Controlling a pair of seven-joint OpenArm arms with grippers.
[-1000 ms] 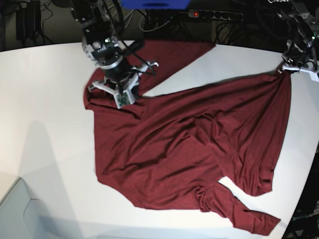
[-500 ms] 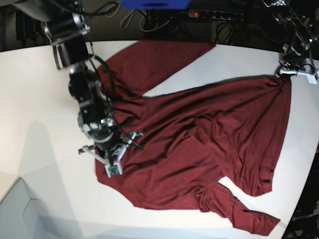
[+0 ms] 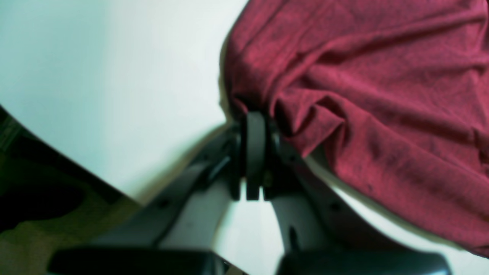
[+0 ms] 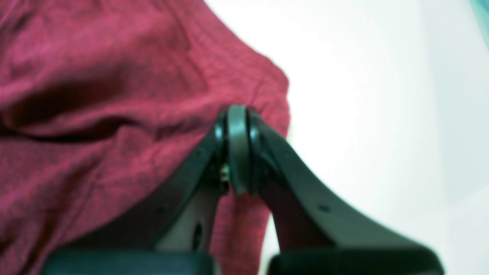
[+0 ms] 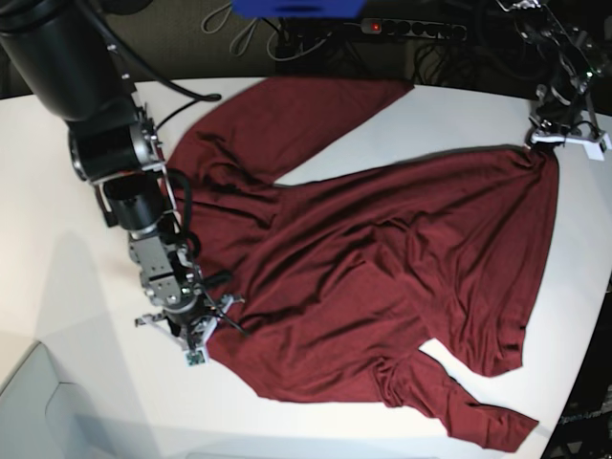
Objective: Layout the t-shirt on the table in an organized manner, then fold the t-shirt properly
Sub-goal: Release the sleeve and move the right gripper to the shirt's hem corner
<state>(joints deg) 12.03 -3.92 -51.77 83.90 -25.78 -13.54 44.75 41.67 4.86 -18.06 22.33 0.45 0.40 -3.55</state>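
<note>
The maroon t-shirt (image 5: 382, 258) lies spread and wrinkled over the white table (image 5: 449, 115), one sleeve reaching to the back and another bunched at the front right. My right gripper (image 5: 196, 337) sits at the shirt's front-left edge. In the right wrist view its fingertips (image 4: 237, 114) are pressed together on the fabric (image 4: 95, 95) near a corner. My left gripper (image 5: 543, 142) is at the far right corner of the shirt. In the left wrist view it (image 3: 253, 116) is shut on a gathered bunch of cloth (image 3: 363, 76).
A power strip (image 5: 411, 29) and cables lie behind the table's back edge. The table's curved edge runs close to my left gripper, with dark floor beyond (image 3: 38, 191). A pale grey surface (image 5: 29, 411) shows at the front left corner.
My right arm has swept from the shirt's collar area at the back down along its left side to the front-left edge. The left gripper has stayed on its corner.
</note>
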